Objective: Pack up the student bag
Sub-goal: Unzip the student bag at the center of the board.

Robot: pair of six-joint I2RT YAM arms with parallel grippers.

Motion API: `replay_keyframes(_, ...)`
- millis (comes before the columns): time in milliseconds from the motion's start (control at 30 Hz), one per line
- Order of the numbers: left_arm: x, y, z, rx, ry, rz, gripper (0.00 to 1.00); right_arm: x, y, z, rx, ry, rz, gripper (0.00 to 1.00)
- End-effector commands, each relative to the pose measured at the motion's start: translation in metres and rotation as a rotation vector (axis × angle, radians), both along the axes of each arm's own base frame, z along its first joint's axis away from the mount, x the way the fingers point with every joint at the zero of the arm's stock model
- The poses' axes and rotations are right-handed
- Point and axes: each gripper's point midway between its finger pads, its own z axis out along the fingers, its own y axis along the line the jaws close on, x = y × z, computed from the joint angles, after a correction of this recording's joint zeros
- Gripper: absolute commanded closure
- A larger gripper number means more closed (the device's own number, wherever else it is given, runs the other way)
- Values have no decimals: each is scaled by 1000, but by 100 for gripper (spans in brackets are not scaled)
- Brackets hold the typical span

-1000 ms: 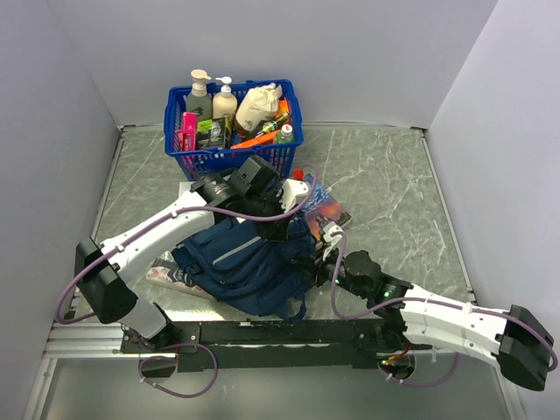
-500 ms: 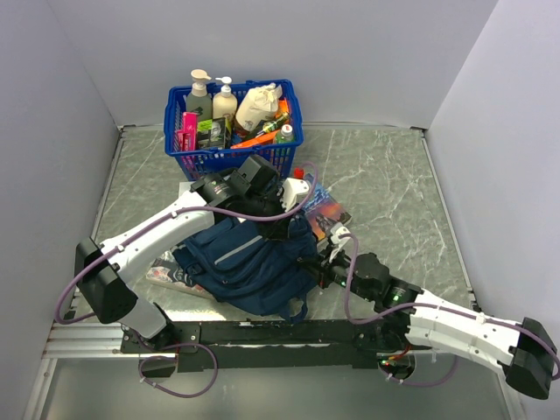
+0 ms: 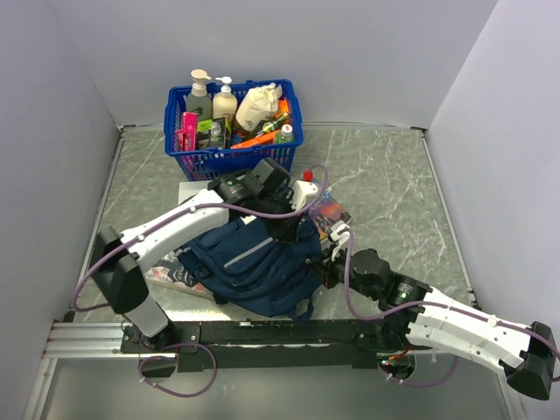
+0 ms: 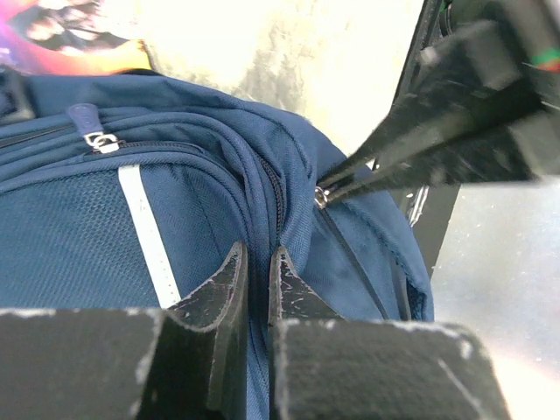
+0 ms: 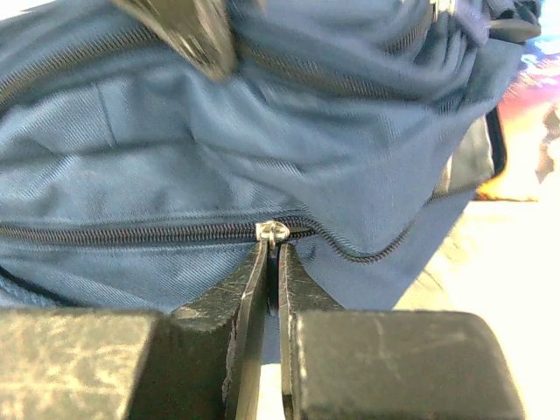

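The student bag (image 3: 254,262), navy with a pale stripe, lies in front of the arm bases. My left gripper (image 3: 286,229) is over its upper right part. In the left wrist view it (image 4: 258,261) is shut on a fold of bag fabric (image 4: 201,175) beside a zipper line. My right gripper (image 3: 326,265) is at the bag's right edge. In the right wrist view it (image 5: 274,249) is shut on the pull of the silver zipper slider (image 5: 272,231), with closed zipper teeth to the left. The right fingertips also show in the left wrist view (image 4: 350,175).
A blue mesh basket (image 3: 210,160) of bottles and packets stands at the back. A colourful book (image 3: 330,208) and a red-capped bottle (image 3: 304,178) lie right of the bag. White paper (image 3: 191,187) and a packet (image 3: 164,274) lie at its left.
My right arm has moved slightly right at the bag's right edge and closed on the zipper pull. My left arm has shifted right, and the bag has bunched slightly.
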Motion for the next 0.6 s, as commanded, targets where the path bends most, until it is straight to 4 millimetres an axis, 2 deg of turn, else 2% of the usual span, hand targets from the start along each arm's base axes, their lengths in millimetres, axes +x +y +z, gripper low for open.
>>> replay_keyframes(0, 14, -41, 8, -113, 6, -32, 99, 0, 2, 39, 29, -28, -16, 100)
replay_keyframes(67, 16, -50, 6, -117, 22, -40, 99, -5, 2, 41, 14, -27, -10, 100)
replay_keyframes(100, 19, -54, -4, -102, 42, -42, 99, -7, 2, 43, 14, -26, -8, 100)
replay_keyframes(233, 24, -66, -8, -115, 73, -44, 99, -15, 1, 38, -9, -3, 7, 100)
replay_keyframes(333, 32, -72, 1, -138, 44, -27, 99, -23, 5, 36, -26, 18, 31, 100)
replay_keyframes(467, 46, -81, 19, -181, 6, 32, 99, -34, 10, 45, -60, 22, 62, 100)
replay_keyframes(567, 53, -87, 23, -197, -2, 54, 99, -42, 14, 52, -82, 26, 87, 100)
